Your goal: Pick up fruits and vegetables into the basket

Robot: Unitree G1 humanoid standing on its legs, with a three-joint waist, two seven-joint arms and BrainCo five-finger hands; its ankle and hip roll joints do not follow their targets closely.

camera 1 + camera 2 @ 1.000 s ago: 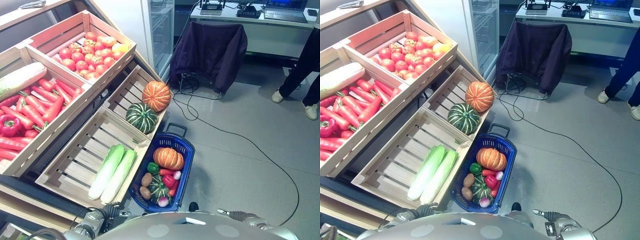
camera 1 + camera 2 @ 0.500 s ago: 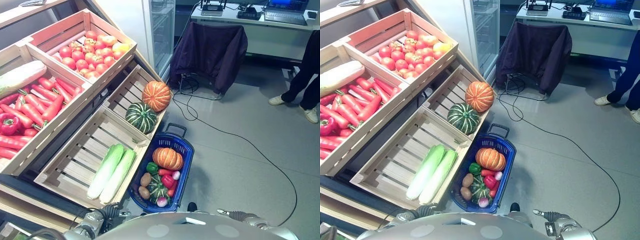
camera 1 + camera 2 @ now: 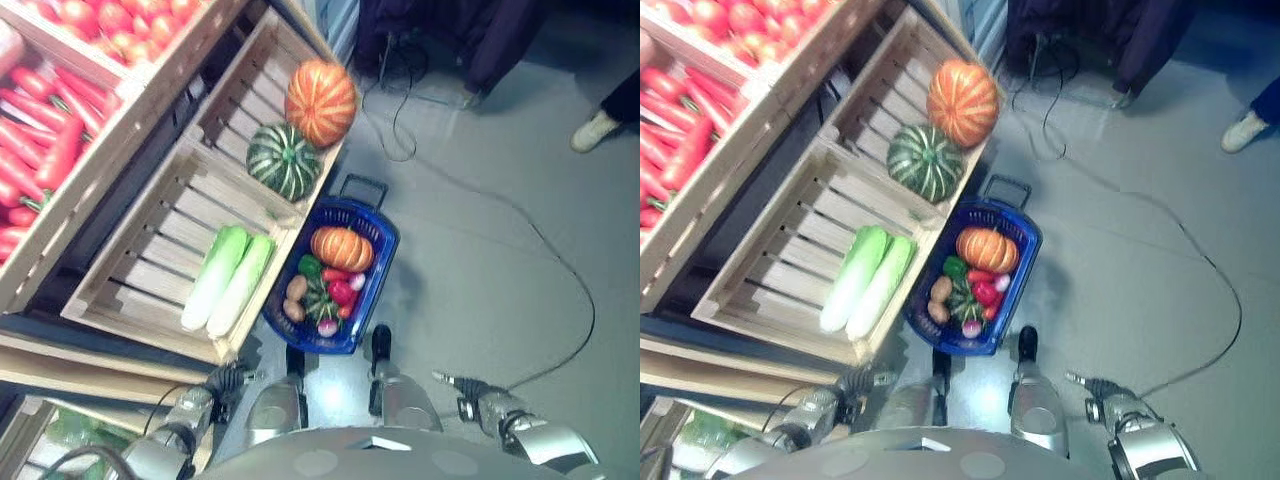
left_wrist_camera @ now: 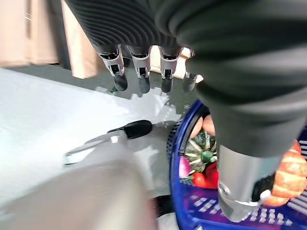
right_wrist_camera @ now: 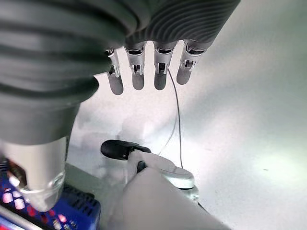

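The view has tipped down toward the basket [image 3: 335,290], already holding produce. It lies just beyond the left hand [image 4: 144,72] fingers; right hand [image 5: 148,67] fingers also hang straight, empty.

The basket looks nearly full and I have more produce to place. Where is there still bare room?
The blue basket is crowded: orange pumpkin and small vegetables cover its floor. Bare slats lie in the lower crate left of the two cabbages, and in the pumpkin crate behind the green squash.

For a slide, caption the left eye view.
Blue basket on the floor holds an orange pumpkin beside wooden crates.
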